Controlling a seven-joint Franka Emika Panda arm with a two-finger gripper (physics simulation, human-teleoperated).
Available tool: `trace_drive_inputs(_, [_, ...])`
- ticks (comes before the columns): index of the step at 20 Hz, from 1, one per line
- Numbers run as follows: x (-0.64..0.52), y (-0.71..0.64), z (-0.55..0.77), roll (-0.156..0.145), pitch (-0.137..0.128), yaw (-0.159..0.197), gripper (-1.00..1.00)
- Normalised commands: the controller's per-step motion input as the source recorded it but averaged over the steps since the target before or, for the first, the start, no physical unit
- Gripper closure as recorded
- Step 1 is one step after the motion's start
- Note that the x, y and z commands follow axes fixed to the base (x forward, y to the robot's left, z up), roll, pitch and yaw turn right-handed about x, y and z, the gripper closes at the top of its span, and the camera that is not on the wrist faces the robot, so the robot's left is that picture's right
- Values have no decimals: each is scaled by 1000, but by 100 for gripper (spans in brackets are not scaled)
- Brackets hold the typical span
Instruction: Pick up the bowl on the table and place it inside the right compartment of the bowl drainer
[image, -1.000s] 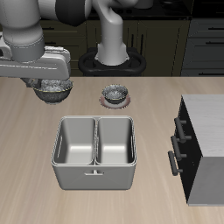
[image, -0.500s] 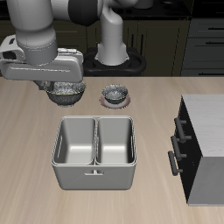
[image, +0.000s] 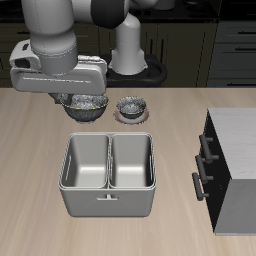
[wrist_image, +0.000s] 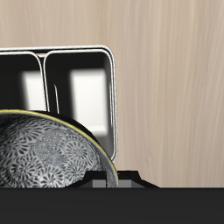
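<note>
The small metallic-grey bowl (image: 88, 108) with a speckled inside hangs in the air, and my gripper (image: 85, 98) is shut on its rim. It is above the table just behind the grey two-well bowl drainer (image: 108, 190), on the side away from the cabinet. In the wrist view the bowl (wrist_image: 44, 157) fills the near field, with the drainer's rim (wrist_image: 74, 50) and both deep wells beyond it. Nothing lies in either well.
A twin bowl (image: 131, 107) on a pinkish disc stands on the table close beside the held bowl, behind the drainer. A grey cabinet box with a dark front (image: 235, 165) stands off to the drainer's other side.
My gripper has carried the bowl sideways toward the twin bowl and the drainer's back edge. The drainer and the twin bowl have not moved.
</note>
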Motion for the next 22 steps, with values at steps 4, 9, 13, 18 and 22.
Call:
trace_drive_inputs(4, [52, 219, 21, 6, -8, 9, 100])
trace_drive_inputs(9, [92, 136, 47, -5, 0, -22, 100])
trace_drive_inputs(13, [115, 44, 23, -28, -12, -14, 100])
trace_drive_inputs(18, [124, -58, -93, -43, 1, 13, 100])
trace_drive_inputs(22, [18, -66, -143, -3, 22, 8, 100])
